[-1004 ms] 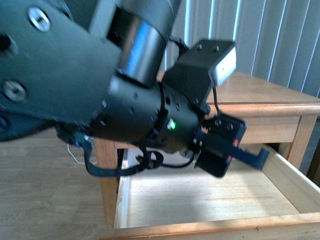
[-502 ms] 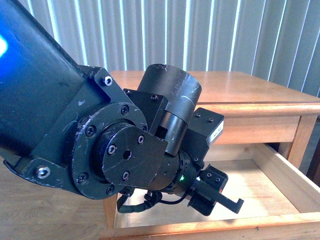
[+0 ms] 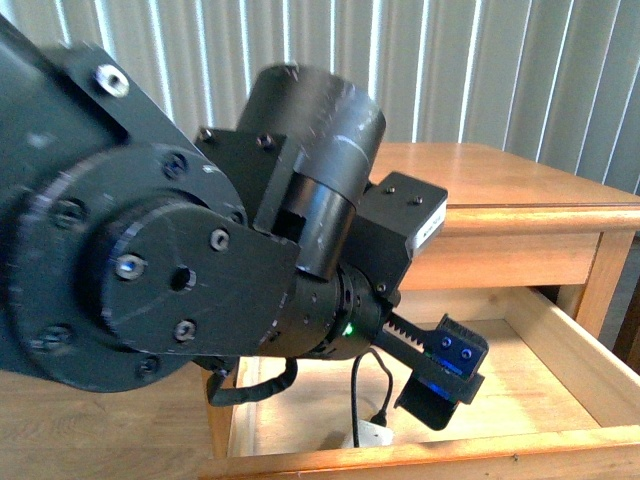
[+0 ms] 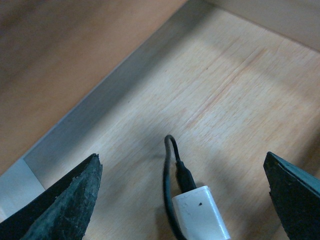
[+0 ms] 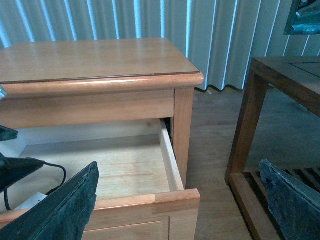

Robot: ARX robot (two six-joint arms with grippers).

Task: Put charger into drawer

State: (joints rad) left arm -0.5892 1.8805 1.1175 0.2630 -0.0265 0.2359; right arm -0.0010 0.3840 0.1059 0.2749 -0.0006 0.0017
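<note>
Needing only a clean straight-up retreat of left gripper, jaws spread wide and empty, to avoid snagging black cable of charger lying flat on drawer floor near front edge; right gripper outside drawer, jaws also apart, holding nothing.

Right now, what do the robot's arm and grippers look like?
The left arm is dark grey-black, with round bolted joint plates, a cylindrical housing and a green light. The left gripper has a toothed rail. It and the right gripper have dark, rough, wedge-shaped fingers.
</note>
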